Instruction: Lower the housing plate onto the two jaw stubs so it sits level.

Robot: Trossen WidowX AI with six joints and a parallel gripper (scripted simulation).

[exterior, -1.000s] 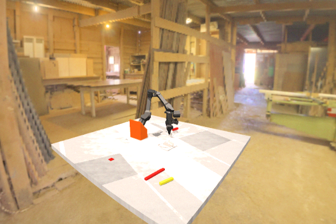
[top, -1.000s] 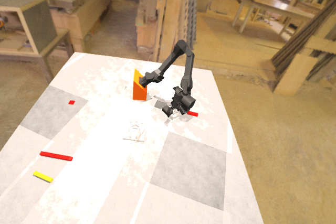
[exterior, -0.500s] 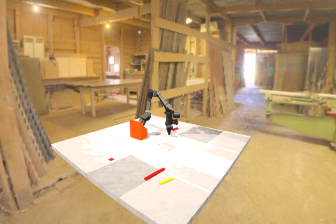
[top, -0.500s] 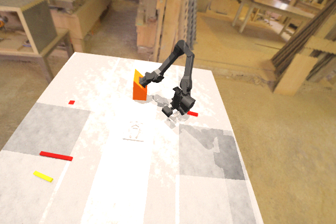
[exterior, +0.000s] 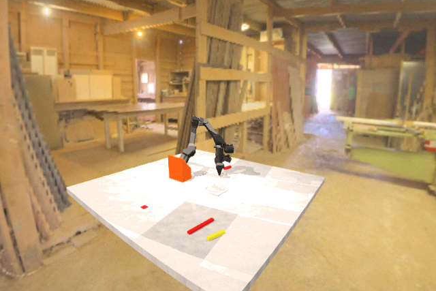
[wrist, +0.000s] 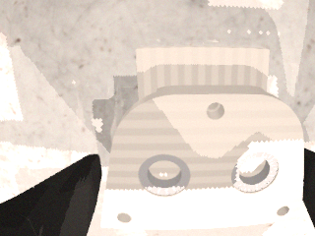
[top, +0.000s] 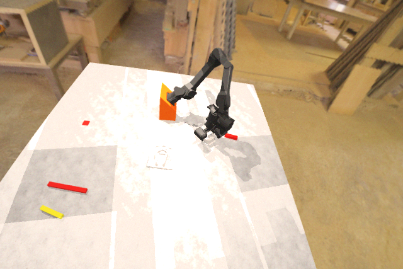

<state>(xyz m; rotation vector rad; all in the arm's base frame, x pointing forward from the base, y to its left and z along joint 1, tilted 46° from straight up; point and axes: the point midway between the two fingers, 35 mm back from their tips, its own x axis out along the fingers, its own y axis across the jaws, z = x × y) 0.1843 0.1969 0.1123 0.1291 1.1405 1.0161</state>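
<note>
Open gripper straddles the housing plate, which has yet to reach the jaws

The worktop (top: 195, 227) (exterior: 267, 203) carries everything. The black arm (top: 227, 80) (exterior: 210, 131) arches up and over beside the orange block (top: 167, 111) (exterior: 178, 170), so its gripper (top: 209, 135) (exterior: 219, 174) (wrist: 201, 163) points downward. The block's purpose is unclear.

The gripper is wide open and grips nothing. Its fingers stand either side of the housing plate (top: 210, 138) (wrist: 207, 147), probably to pinch it by the side edges and leave the underside free for seating. Whether either finger touches it, I cannot tell.

The plate is well apart from the pale base (top: 159, 167) (exterior: 216, 193), where faint outlines look like the two jaws. A ribbed block (wrist: 202, 74) shows just beyond the plate, perhaps a rest for it. In the exterior view the plate is too washed out to pick out.

The long red bar (top: 67, 187) (exterior: 200, 225) and yellow bar (top: 51, 211) (exterior: 215, 234) lie aside, seemingly without a part in this job. A short red bar (top: 231, 137) (exterior: 227, 167) lies near the gripper.

Smallest are the plate's two rings (wrist: 184, 179), presumably there to take the stubs; a crooked grip could spoil that fit. Closing squarely comes next, I judge, then lift and carry.
</note>
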